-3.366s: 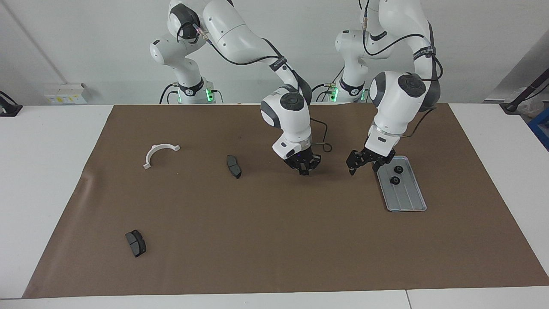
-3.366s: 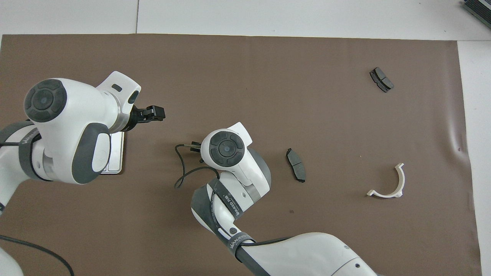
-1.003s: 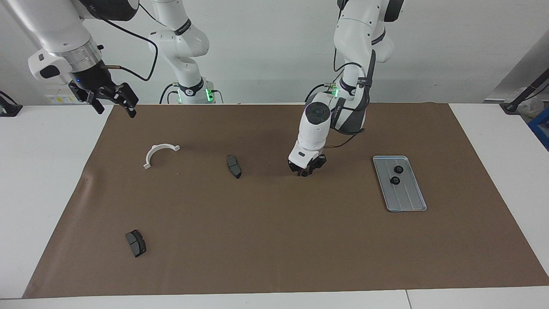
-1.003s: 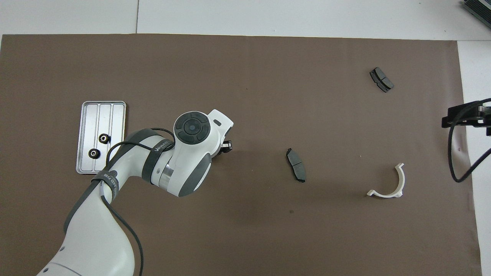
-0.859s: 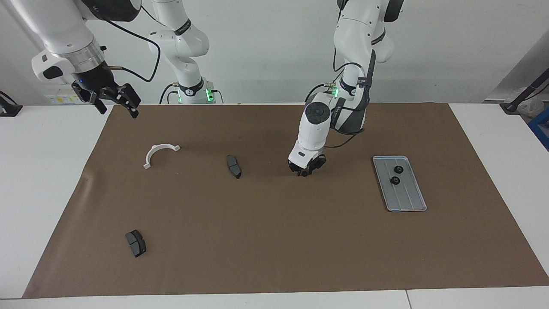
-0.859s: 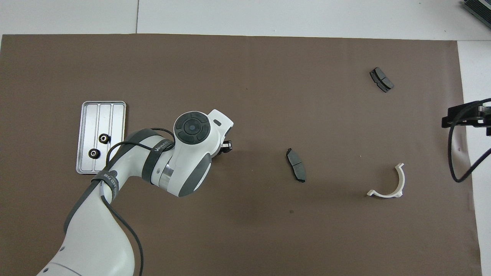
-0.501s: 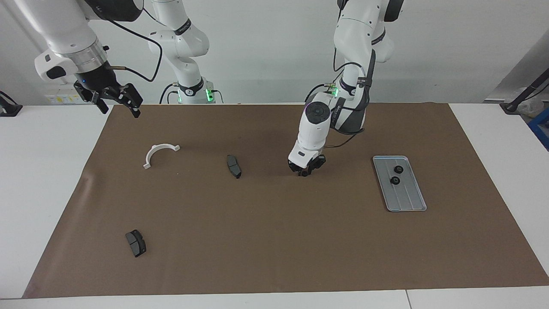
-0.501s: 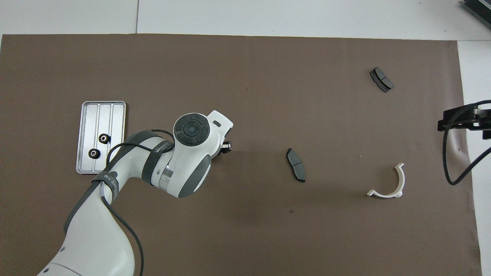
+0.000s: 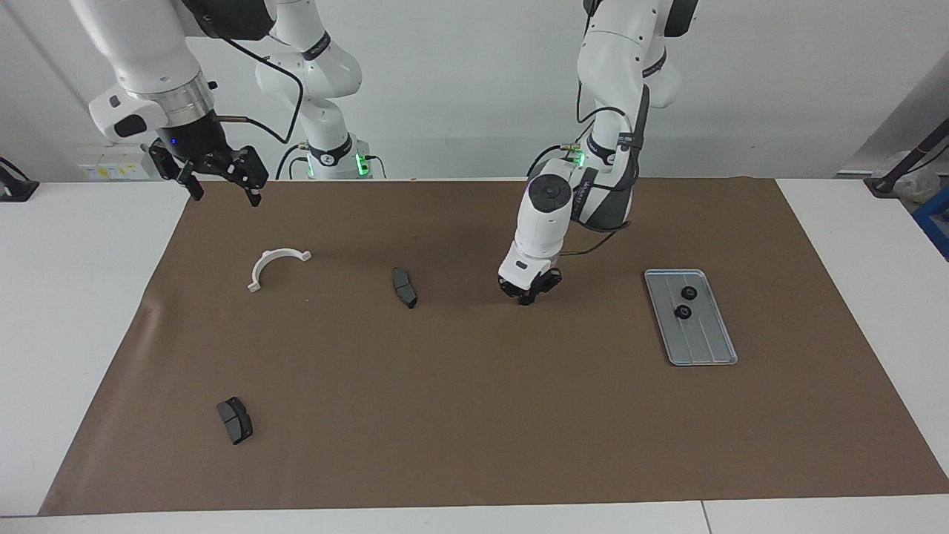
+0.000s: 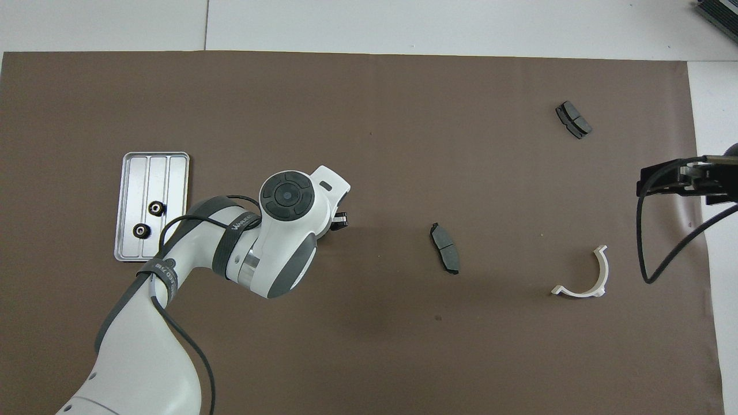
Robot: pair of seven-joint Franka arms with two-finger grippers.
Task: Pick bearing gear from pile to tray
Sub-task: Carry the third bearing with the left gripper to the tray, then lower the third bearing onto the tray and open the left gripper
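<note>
Facing view: left gripper is down at the mat, fingers together; any held gear is hidden. Right gripper hangs spread wide. Tray holds two gears.

Overhead view: tray lies toward the left arm's end; pad and bracket lie apart.

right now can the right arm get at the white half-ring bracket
Probably yes: the right pincer hangs open in the air near the white half-ring bracket, with only bare brown mat around it and nothing on top.
</note>
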